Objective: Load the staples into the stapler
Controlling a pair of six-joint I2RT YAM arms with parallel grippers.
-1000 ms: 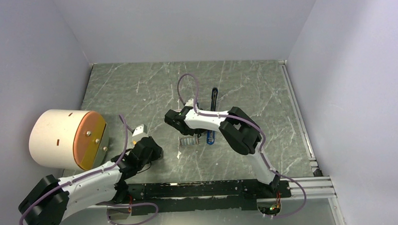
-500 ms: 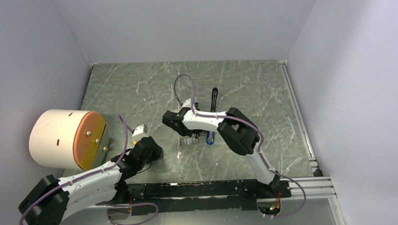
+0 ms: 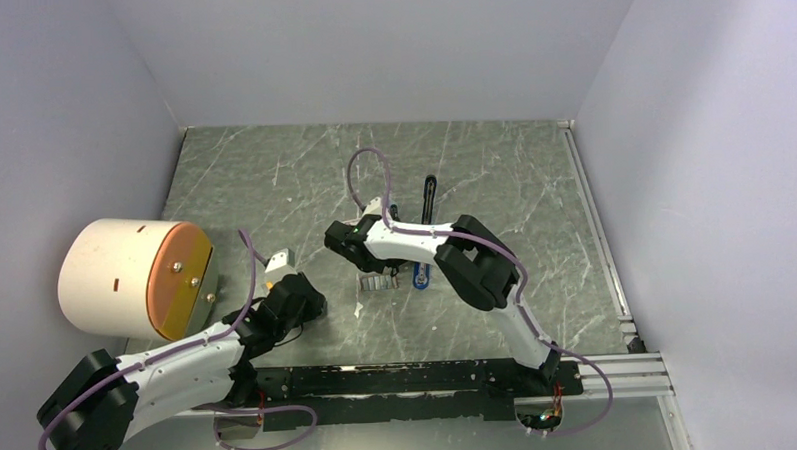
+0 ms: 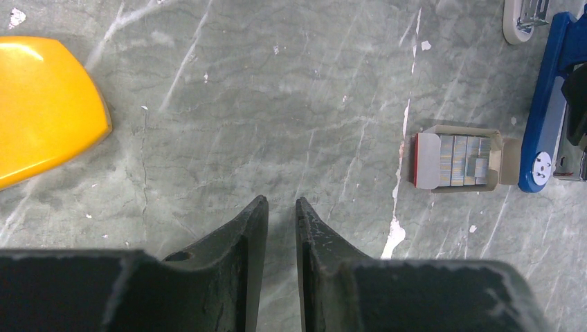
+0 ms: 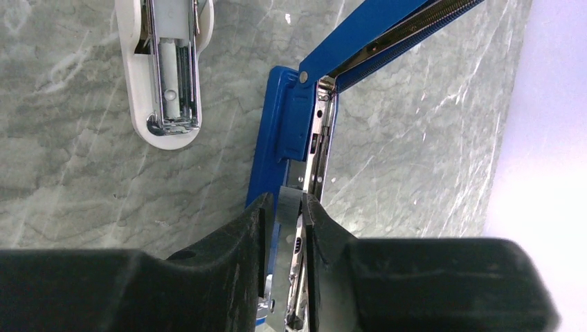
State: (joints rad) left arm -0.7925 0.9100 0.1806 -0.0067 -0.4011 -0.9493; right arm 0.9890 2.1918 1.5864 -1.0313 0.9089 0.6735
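Nr stapler (image 4: 543, 117) — open box (image 4: 417, 160), pale piece (image 4: 516, 24).

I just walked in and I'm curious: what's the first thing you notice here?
The bright blue and black stapler, flipped wide open in the middle, with the right gripper pinched on a thin grey metal strip at its channel. Then the big cream drum with an orange face at the far left.

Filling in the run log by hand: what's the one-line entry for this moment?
phase: loading | right hand: shut on staple strip at open stapler channel | left hand: slightly open, empty, above table
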